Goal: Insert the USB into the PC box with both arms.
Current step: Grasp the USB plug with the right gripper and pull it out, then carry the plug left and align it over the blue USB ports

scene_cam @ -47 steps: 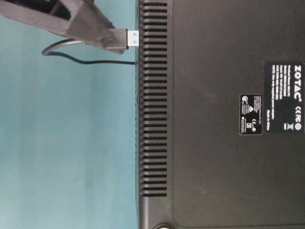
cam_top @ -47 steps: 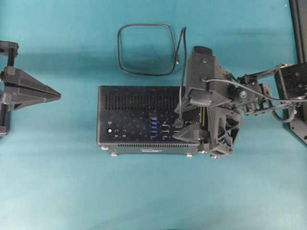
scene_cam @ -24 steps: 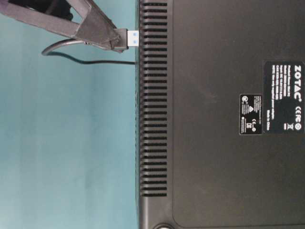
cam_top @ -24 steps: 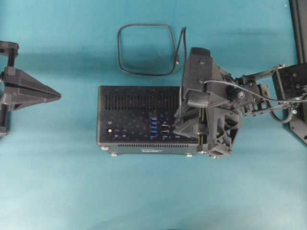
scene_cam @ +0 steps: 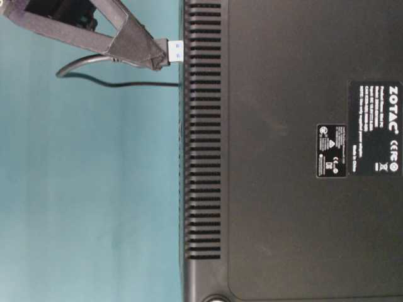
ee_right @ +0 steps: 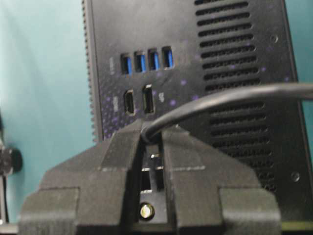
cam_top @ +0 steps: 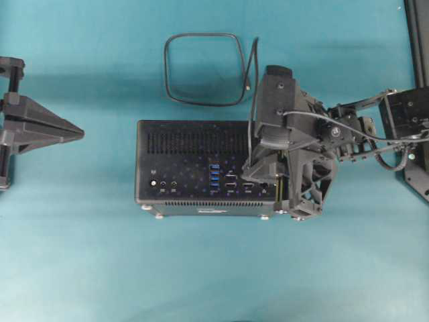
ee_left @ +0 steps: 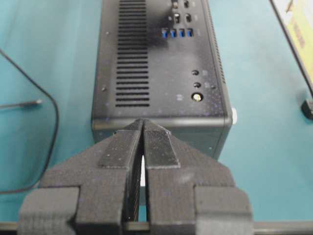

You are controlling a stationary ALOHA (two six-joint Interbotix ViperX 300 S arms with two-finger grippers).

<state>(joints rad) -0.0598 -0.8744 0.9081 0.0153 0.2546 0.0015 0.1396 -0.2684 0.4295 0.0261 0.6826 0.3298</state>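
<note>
The PC box (cam_top: pixel 204 168) lies mid-table (cam_top: pixel 201 268), the USB (cam_top: pixel 204 69) cable looped behind it. The right gripper (cam_top: pixel 258 173) sits over the box's right end; the left gripper (cam_top: pixel 77 134) waits well apart at left.

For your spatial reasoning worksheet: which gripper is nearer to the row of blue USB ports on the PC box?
Right. The right gripper hangs over the PC box, just beside the blue USB ports, holding the USB. The left gripper sits off the box's far end.

One PC box (cam_top: pixel 201 164), one USB (cam_top: pixel 201 67) cable, two hands (cam_top: pixel 64 133) (cam_top: pixel 258 171), four blue ports (cam_top: pixel 214 176)
</note>
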